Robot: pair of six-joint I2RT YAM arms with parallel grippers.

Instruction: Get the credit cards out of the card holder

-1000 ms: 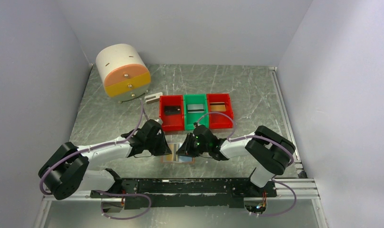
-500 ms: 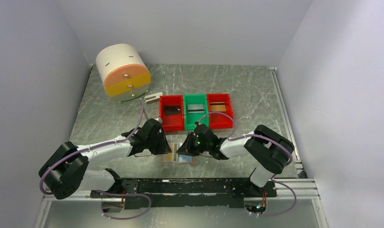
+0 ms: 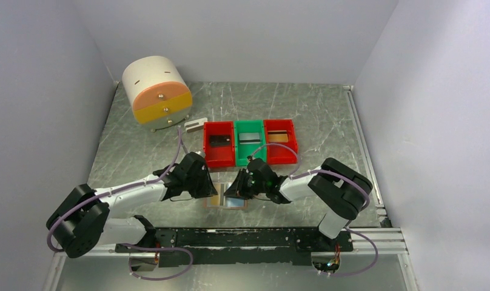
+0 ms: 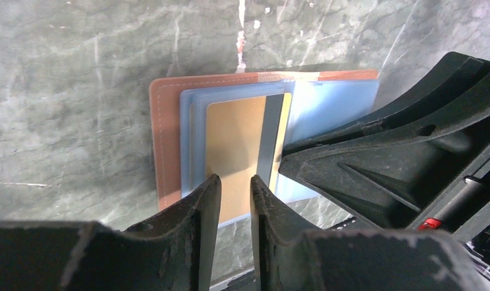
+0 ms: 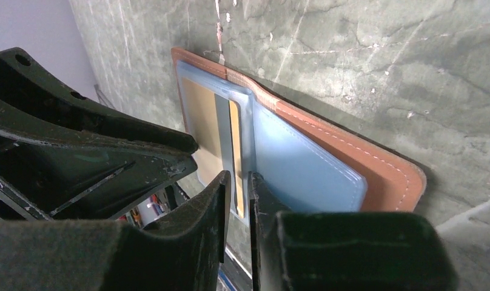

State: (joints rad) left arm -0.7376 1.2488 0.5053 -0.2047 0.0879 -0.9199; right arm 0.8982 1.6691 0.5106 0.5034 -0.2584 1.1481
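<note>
The card holder [image 3: 228, 202] lies open on the table, tan-brown [image 4: 167, 139] with pale blue pockets [image 5: 303, 170]. A yellow-orange credit card [image 4: 239, 145] with a grey stripe sits in its left pocket and also shows in the right wrist view [image 5: 200, 115]. My left gripper [image 4: 235, 197] hovers at the card's near edge, jaws part open, empty. My right gripper [image 5: 239, 185] is at the card's striped edge [image 5: 233, 142], jaws a thin gap apart; I cannot tell whether they pinch it. Both grippers meet over the wallet, left [image 3: 211, 189] and right [image 3: 233, 189].
Behind the wallet stand a red bin [image 3: 207, 145] with a black card [image 3: 219, 140], a green bin [image 3: 250, 151] with a grey-white card [image 3: 250, 137], and a red bin [image 3: 293, 144] with a gold-brown card [image 3: 279, 136]. A white-and-orange drum [image 3: 156, 90] and a small grey-white block [image 3: 195, 125] are at back left.
My right gripper has crept slightly left over the wallet toward the left gripper. The left arm and the wallet have hardly moved.
</note>
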